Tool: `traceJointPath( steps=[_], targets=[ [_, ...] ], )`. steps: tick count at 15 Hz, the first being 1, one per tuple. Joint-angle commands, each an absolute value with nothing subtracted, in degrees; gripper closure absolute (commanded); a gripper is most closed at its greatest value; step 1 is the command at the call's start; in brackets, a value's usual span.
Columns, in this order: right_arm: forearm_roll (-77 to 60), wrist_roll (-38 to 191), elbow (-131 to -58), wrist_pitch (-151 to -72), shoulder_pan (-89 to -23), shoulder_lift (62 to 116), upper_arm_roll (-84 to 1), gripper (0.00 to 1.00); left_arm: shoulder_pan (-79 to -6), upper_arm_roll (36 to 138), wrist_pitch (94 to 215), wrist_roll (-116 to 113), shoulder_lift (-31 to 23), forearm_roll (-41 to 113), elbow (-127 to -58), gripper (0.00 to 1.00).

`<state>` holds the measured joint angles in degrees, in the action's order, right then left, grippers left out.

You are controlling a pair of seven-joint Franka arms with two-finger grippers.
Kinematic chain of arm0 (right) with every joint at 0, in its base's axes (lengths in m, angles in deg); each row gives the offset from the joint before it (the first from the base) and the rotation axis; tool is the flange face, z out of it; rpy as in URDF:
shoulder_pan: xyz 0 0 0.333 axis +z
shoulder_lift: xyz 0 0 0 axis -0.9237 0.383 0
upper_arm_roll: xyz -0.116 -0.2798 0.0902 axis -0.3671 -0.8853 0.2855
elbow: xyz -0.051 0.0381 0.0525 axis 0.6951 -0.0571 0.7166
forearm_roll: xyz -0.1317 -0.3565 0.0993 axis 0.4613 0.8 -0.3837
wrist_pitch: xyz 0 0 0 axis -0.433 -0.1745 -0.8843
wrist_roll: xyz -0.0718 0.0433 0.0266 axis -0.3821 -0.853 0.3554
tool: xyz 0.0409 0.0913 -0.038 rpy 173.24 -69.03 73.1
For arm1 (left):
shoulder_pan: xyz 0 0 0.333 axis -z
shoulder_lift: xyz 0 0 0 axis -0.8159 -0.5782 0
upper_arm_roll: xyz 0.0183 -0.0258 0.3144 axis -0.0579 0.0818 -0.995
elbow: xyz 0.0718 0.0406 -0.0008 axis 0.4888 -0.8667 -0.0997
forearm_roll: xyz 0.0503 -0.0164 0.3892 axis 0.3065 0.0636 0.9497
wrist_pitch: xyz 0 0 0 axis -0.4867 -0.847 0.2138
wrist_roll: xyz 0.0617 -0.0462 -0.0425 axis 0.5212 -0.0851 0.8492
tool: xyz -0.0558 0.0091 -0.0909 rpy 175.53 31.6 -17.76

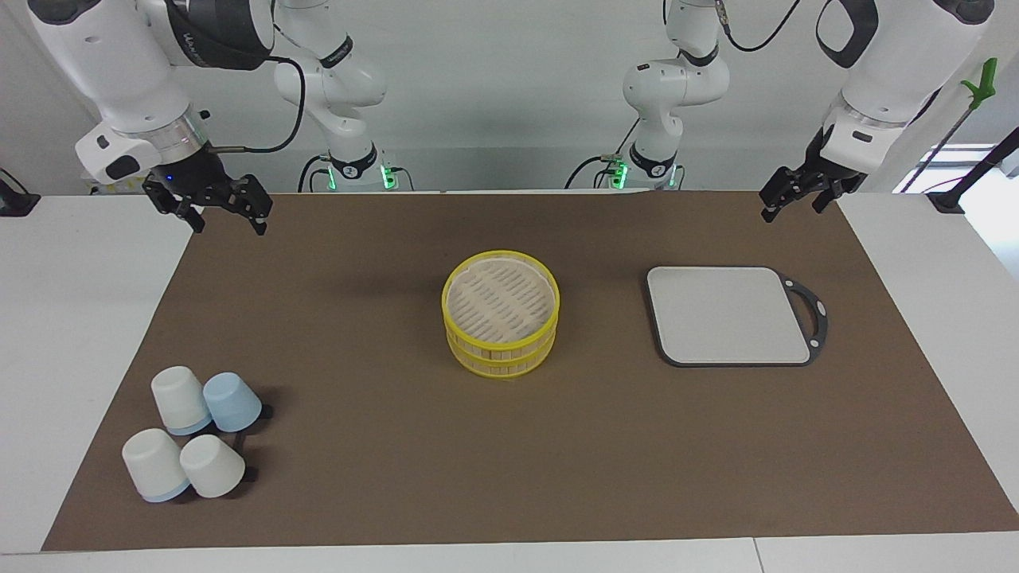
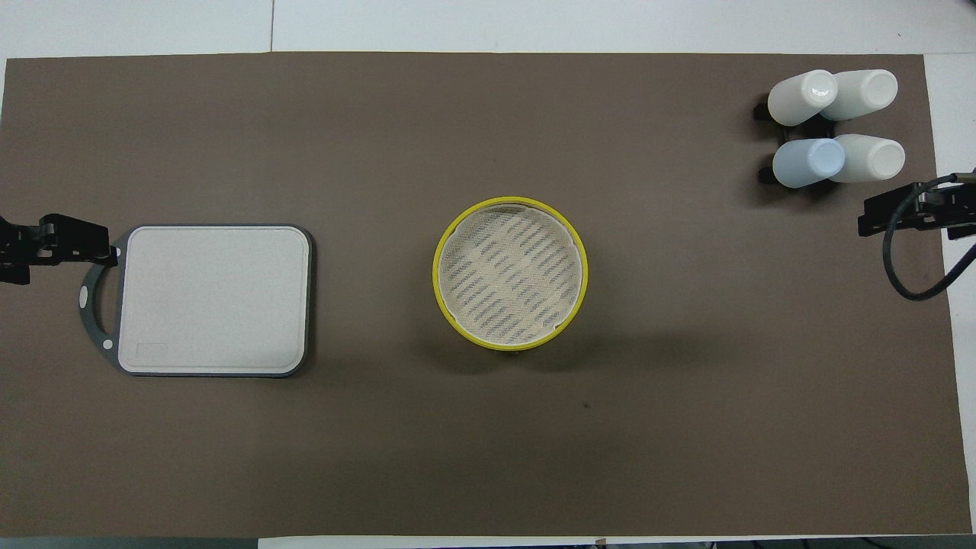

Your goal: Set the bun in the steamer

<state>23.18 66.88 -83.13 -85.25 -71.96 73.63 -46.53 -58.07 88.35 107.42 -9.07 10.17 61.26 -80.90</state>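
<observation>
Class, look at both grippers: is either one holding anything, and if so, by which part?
Nothing is held. The left gripper and the right gripper both hang open and empty, well apart from the steamer. No bun shows anywhere.

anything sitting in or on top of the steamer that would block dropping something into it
The woven lid does. The steamer stands covered at the mat's middle, its top tier hidden under the lid. No bun shows in either view. The left gripper and right gripper hang open at the table's ends.
</observation>
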Motion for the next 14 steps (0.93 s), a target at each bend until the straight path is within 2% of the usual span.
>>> traceJointPath(
  steps=[1, 14],
  targets=[
    [22.3, 67.7, -84.4, -86.1, -73.1, 72.6, -45.8, 0.00, -58.5, 88.4, 106.8, -9.5, 11.0, 60.8, -81.2, 0.00],
    [22.3, 67.4, -84.6, -85.7, -72.6, 72.4, -45.7, 0.00, -58.5, 88.4, 106.8, -9.5, 11.0, 60.8, -81.2, 0.00]
  ],
)
